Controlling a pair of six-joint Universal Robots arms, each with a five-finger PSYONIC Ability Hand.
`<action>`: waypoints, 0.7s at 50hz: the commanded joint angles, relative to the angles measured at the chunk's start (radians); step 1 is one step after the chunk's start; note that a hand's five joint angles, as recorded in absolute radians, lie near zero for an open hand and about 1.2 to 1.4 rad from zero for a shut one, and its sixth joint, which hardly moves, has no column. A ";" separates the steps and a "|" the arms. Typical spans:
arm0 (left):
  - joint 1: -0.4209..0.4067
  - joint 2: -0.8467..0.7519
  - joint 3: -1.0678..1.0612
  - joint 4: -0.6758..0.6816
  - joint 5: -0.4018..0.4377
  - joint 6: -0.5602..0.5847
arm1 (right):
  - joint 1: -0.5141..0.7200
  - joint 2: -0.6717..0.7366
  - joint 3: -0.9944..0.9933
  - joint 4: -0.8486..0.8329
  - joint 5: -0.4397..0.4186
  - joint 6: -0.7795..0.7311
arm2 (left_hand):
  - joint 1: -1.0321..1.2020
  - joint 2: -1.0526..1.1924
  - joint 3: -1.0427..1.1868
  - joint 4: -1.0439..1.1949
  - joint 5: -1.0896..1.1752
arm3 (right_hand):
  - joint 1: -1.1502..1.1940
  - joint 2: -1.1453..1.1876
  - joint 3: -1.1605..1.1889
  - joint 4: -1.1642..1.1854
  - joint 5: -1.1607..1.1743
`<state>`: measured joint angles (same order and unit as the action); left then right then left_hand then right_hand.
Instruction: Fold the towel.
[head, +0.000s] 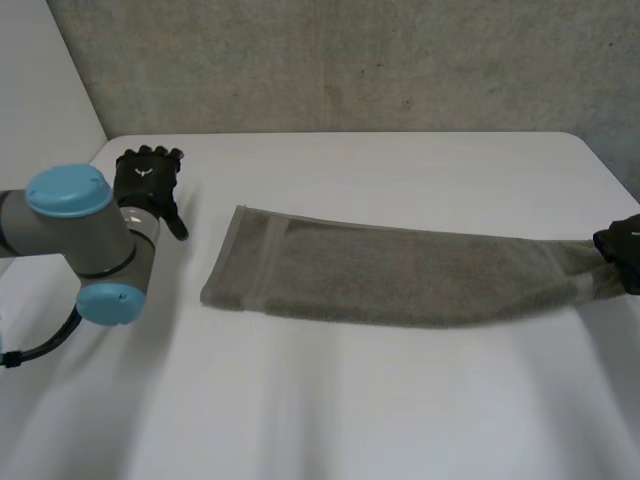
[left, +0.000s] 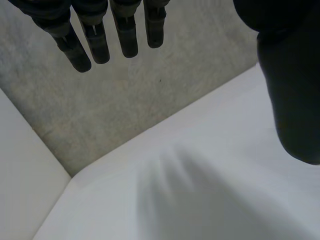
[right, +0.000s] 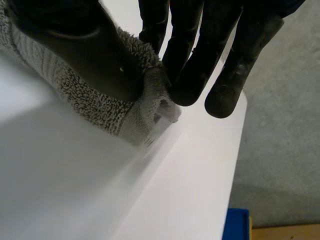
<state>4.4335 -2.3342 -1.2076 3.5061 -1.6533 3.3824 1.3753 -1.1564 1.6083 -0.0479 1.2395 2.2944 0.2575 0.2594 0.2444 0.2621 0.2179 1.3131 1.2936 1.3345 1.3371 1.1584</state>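
Head view: towel (head: 400, 275) lies flat as one long grey strip across the white counter (head: 380, 410); right hand (head: 622, 252) is at one short end of it, by the counter's edge; the towel runs from that hand towards the left arm (head: 75, 235); left hand (head: 148, 180) sits near the counter's far corner, well apart from the towel's other end, touching no cloth; grey wall (head: 350, 60) beyond.

Left wrist view: left hand (left: 292, 85) released, fingers (left: 100, 42) straight and spread, thumb apart from them, nothing between; bare counter (left: 210, 195) under the palm; wall (left: 125, 105) past the fingertips.

Right wrist view: right hand (right: 195, 55) grasping the towel (right: 95, 107); the thumb (right: 85, 50) presses the bunched end against the fingers (right: 225, 95); the cloth's tip pokes out just below the fingertips, over the counter (right: 75, 190); a blue object (right: 236, 222) shows beyond the counter's edge, kind unclear.
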 joint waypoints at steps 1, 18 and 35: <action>-0.020 0.179 -0.160 0.001 0.004 -0.044 | 0.017 -0.035 -0.123 0.000 -0.005 -0.035 | -0.079 -0.081 -0.066 -0.084 -0.214 | 0.083 0.103 0.062 0.059 0.063; -0.042 0.279 -0.276 0.019 0.030 -0.057 | 0.835 0.203 -0.504 -0.122 -0.089 0.057 | -0.079 -0.081 -0.066 -0.084 -0.214 | 0.083 0.103 0.062 0.059 0.063; -0.049 0.269 -0.309 0.019 0.035 -0.055 | 0.886 0.230 -0.423 -0.072 0.256 0.375 | -0.079 -0.081 -0.066 -0.084 -0.214 | -1.139 -1.119 -1.160 -1.163 -1.158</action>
<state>4.3906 -2.0659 -1.5070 3.5252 -1.6209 3.3254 2.3058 -0.8377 1.0996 -0.1834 1.3654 2.6064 0.2558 0.2594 0.2441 0.2621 0.2156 0.2437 0.2452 0.2422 0.2546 0.0563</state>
